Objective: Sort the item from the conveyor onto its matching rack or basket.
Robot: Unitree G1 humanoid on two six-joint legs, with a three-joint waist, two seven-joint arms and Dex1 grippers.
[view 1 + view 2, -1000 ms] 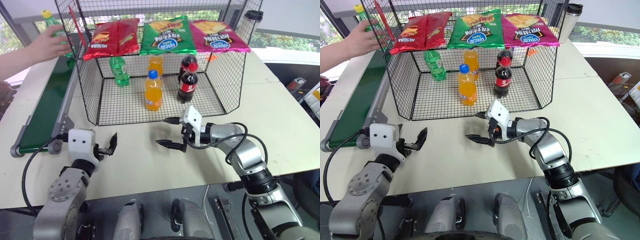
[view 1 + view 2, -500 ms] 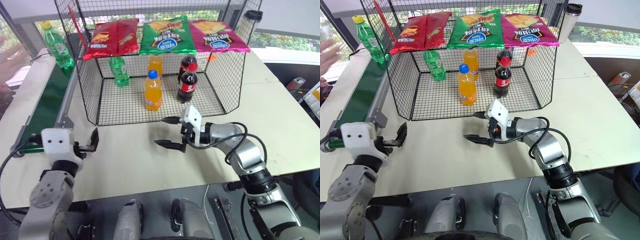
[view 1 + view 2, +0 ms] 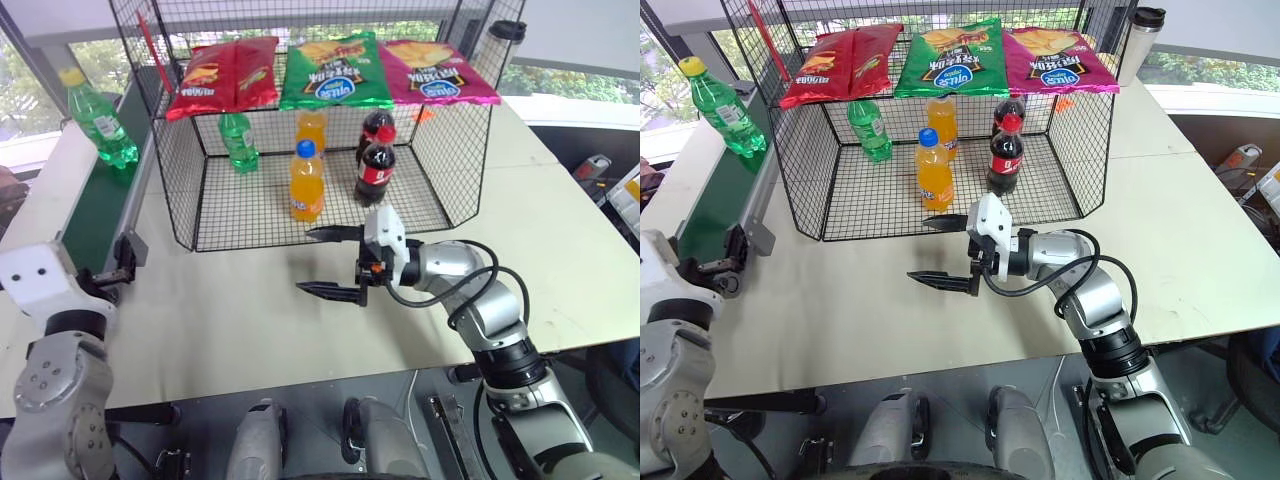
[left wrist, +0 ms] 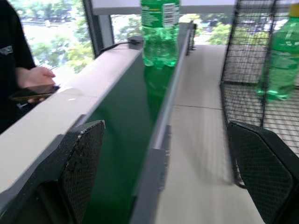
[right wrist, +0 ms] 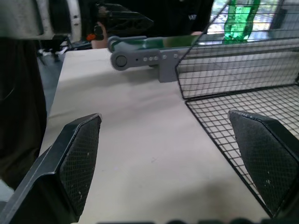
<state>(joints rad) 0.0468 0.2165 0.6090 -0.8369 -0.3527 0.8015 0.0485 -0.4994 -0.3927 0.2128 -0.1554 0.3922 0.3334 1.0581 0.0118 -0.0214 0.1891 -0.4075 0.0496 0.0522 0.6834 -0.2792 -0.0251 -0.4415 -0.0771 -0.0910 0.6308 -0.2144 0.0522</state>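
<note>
The green soda bottle point(image 3: 95, 118) with the yellow cap is seen standing upright on the conveyor point(image 3: 95, 215), in the upper left of the head view, well apart from both grippers. In the left wrist view the same bottle is seen at the top centre, on the dark green belt. The black wire cage point(image 3: 320, 190) is placed beside the conveyor, in the upper middle of the frame; on its grid floor a second green bottle point(image 3: 238, 142), an orange bottle point(image 3: 306, 182) and dark cola bottles point(image 3: 375, 160) are standing, and snack bags point(image 3: 335, 70) are laid on the upper shelf.

The left gripper point(image 3: 112, 275) is seen at the left edge of the frame, near the near end of the conveyor, and its fingers are held wide apart with nothing between them. The right gripper point(image 3: 330, 262) is over the desk point(image 3: 250, 320) in the centre, in front of the cage, and its fingers are also spread apart and empty.

The bottle is judged to be light if it is empty, or somewhat heavy if filled (this cannot be told for certain). Its clear plastic wall is probably smooth and a little slippery, and it may be dented by strong pressure. It is tall and narrow, so it could be tipped over by a push near the cap. A hold on the middle of the body, around the label, is judged the safest.
</note>
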